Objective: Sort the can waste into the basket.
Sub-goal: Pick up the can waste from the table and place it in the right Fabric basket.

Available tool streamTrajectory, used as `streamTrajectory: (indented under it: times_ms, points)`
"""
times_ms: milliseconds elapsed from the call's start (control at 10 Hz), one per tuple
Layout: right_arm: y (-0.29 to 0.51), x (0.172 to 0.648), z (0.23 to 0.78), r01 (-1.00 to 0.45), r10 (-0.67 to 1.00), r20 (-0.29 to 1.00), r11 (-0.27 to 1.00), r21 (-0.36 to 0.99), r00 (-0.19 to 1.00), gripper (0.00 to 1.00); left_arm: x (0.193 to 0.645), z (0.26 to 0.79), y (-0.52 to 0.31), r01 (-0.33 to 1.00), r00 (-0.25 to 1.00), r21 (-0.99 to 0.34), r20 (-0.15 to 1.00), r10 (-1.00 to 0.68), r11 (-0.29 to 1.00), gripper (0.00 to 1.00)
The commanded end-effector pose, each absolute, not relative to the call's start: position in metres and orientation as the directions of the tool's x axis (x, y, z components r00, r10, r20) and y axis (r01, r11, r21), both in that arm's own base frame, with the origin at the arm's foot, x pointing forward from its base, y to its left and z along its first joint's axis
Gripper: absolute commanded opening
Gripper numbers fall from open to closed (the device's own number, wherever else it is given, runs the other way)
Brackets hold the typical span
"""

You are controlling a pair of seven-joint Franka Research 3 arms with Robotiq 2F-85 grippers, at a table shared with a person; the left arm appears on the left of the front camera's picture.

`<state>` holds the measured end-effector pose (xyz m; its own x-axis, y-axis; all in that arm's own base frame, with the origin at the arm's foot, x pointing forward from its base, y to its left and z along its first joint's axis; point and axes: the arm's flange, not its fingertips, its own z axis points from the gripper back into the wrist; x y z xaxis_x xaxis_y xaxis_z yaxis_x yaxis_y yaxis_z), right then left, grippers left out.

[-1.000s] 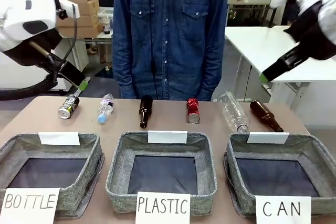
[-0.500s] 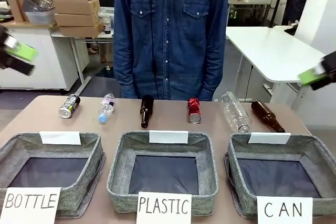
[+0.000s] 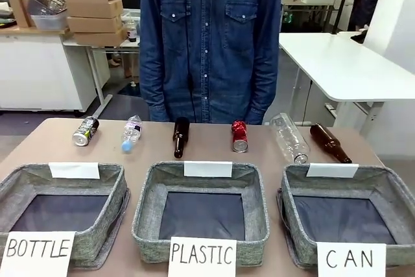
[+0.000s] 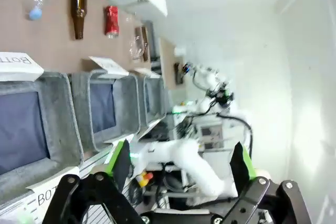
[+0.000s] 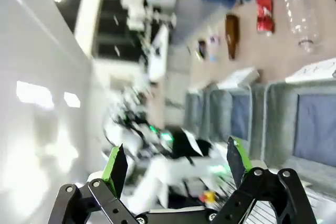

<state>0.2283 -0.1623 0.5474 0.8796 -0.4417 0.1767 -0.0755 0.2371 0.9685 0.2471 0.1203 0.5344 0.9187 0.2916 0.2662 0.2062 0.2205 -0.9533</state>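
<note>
Two small metal drink cans lay in the far row on the tan surface (image 3: 207,155): the shiny red dented can (image 3: 239,137) just right of the middle, and the dark can with a silver end (image 3: 85,131) at the far left. Both were outside the square grey woven-fabric basket (image 3: 389,189) at the near right, which had a dark floor, a blank white tag (image 3: 332,170) on its far rim and a white "CAN" card (image 3: 351,259) at its near side.

Between the cans lay a small clear plastic bottle (image 3: 130,133) and a brown glass bottle (image 3: 179,137). Right of the red can lay a larger clear plastic bottle (image 3: 288,137) and a second brown glass bottle (image 3: 329,143). Two like bins, the "PLASTIC" bin (image 3: 146,202) and the "BOTTLE" bin (image 3: 13,183), sat left of the basket. A person in a denim shirt (image 3: 211,43) stood at the far side.

The left end effector (image 4: 181,157) and the right end effector (image 5: 176,160) were both spread wide, nothing between their fingers.
</note>
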Motion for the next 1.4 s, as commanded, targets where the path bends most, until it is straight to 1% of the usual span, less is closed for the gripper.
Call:
streamTrajectory:
  times_ms: [0, 100, 900, 1000, 1100, 1200, 1300]
  points:
    - [-0.132, 0.239, 0.556, 0.036, -0.691, 0.072, 0.141, 0.989, 0.719, 1.00, 0.251, 0.502, 0.113, 0.117, 0.930, -0.963, 0.192, 0.312, 0.245, 1.00]
    - [-0.162, 0.228, 0.547, -0.076, -0.442, 0.177, 0.237, 0.969, 0.880, 1.00, 0.247, 0.534, 0.120, 0.206, 0.919, -0.953, 0.266, 0.292, 0.221, 1.00]
    - [-0.162, 0.228, 0.547, -0.076, -0.442, 0.177, 0.237, 0.969, 0.880, 1.00, 0.247, 0.534, 0.120, 0.206, 0.919, -0.953, 0.266, 0.292, 0.221, 1.00]
    - [-0.160, 0.225, 0.545, -0.047, -0.451, 0.148, 0.227, 0.973, 0.880, 1.00, 0.247, 0.534, 0.120, 0.206, 0.919, -0.953, 0.266, 0.292, 0.221, 1.00]
    - [-0.138, 0.245, 0.552, -0.054, -0.405, 0.210, 0.363, 0.930, 0.890, 1.00, 0.247, 0.534, 0.120, 0.206, 0.919, -0.953, 0.266, 0.292, 0.221, 1.00]
    - [-0.103, 0.273, 0.560, -0.100, -0.335, 0.289, 0.484, 0.869, 0.897, 1.00, 0.247, 0.534, 0.120, 0.206, 0.919, -0.953, 0.266, 0.292, 0.221, 1.00]
    - [-0.076, 0.295, 0.563, -0.129, -0.298, 0.341, 0.555, 0.822, 0.892, 1.00, 0.247, 0.534, 0.120, 0.206, 0.919, -0.953, 0.266, 0.292, 0.221, 1.00]
